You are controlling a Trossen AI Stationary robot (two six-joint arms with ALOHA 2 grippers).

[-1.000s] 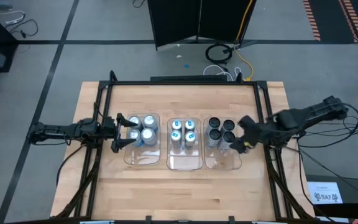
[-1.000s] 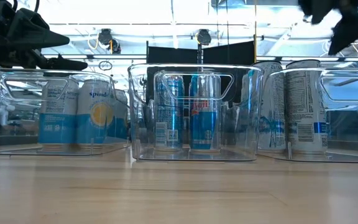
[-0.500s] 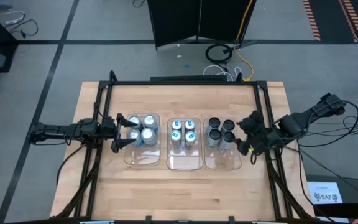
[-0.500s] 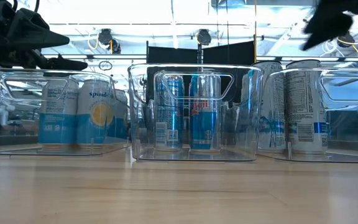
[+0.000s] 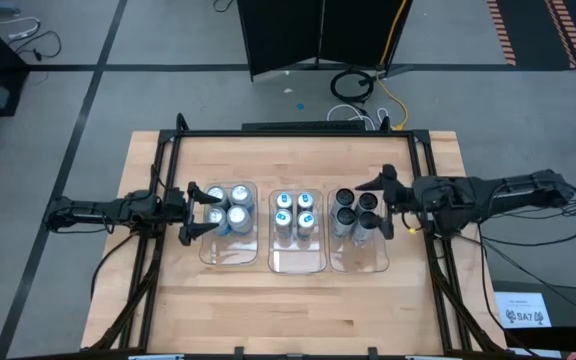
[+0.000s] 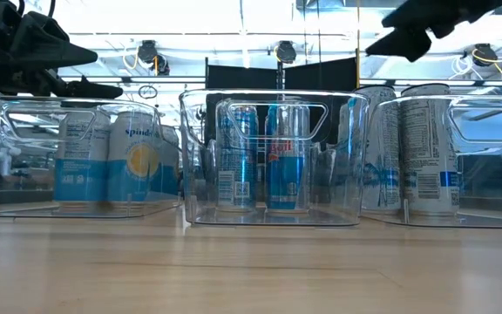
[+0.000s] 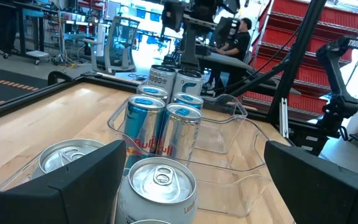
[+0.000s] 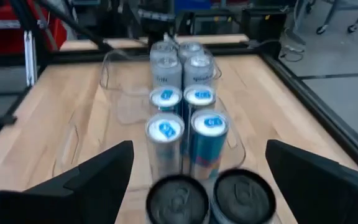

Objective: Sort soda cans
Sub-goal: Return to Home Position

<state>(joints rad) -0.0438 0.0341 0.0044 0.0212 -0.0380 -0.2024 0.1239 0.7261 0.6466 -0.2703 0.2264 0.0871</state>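
Observation:
Three clear bins stand in a row, each resting on the table by its base. The left bin point(image 5: 230, 232) holds silver-topped soda cans point(image 7: 163, 180). Blue-topped soda cans point(image 5: 294, 212) fill the middle bin point(image 5: 296, 258). Dark-topped soda cans point(image 8: 180, 199) stand in the right bin point(image 5: 360, 258). My left gripper point(image 5: 200, 212) stands open and level at the left bin's left end, above its rim, touching nothing point(image 7: 191, 162). My right gripper point(image 5: 381, 205) hangs open above the right bin's right end, pointing toward the table's left point(image 8: 197, 162), high in the low view point(image 6: 403, 39).
A black frame point(image 5: 293, 132) runs around the tabletop's far and side edges. Bare wood point(image 5: 288, 310) lies between the bins and the table's near edge. In the room beyond, a person point(image 7: 241, 37) sits among racks and other arms.
My right gripper has rolled about its own line and tipped up from a downward slant to nearly level, ending above the right bin's right end and pointing toward the table's left. Its fingers have stayed open. The cans and bins have not moved.

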